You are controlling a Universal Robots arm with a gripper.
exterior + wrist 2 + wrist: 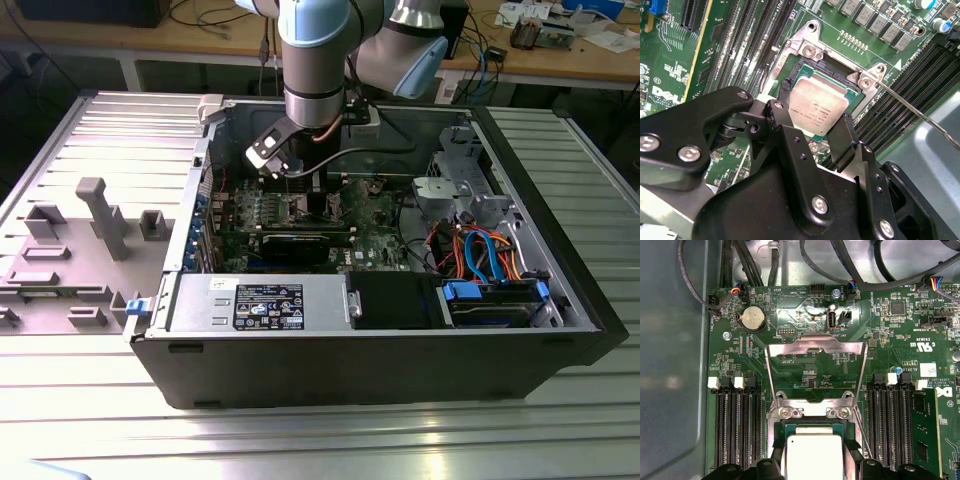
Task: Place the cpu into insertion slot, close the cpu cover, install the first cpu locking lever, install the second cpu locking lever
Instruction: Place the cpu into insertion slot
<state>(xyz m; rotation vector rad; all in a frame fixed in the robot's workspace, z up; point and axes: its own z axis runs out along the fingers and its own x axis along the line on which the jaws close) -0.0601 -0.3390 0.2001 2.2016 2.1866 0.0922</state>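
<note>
Aluminium counter (300,440): pale, ribbed, glossy slats that carry your open case.
Black steel case (350,370): boxy, lying on its side with the lid off. The arm (315,60) reaches down into it.
Green board (920,315): matt laminate crowded with small parts, with long black memory slots (737,430) on both sides of the socket.
Hand (814,111): black, angular, bolted links. Its fingers (842,142) sit against two opposite edges of the chip, so as best I can judge you are gripping the cpu.
Cpu cover (790,347): a thin bright steel frame with a square cut-out, swung open away from the socket.
Insertion slot (807,49): square, with silver brackets round a dark frame, directly beneath the chip.
Cpu (820,102): a flat square with a dull grey metal top on a green rim, lying within the slot's frame. You cannot tell whether it is fully seated.
Lever wire (920,115): a thin springy rod running out from one corner of the slot.
Risk: if you let go with the chip skewed or off-corner, it may seat crooked and damage the slot, and a sideways drag would do the same. The open cover could also tip onto your fingers.
</note>
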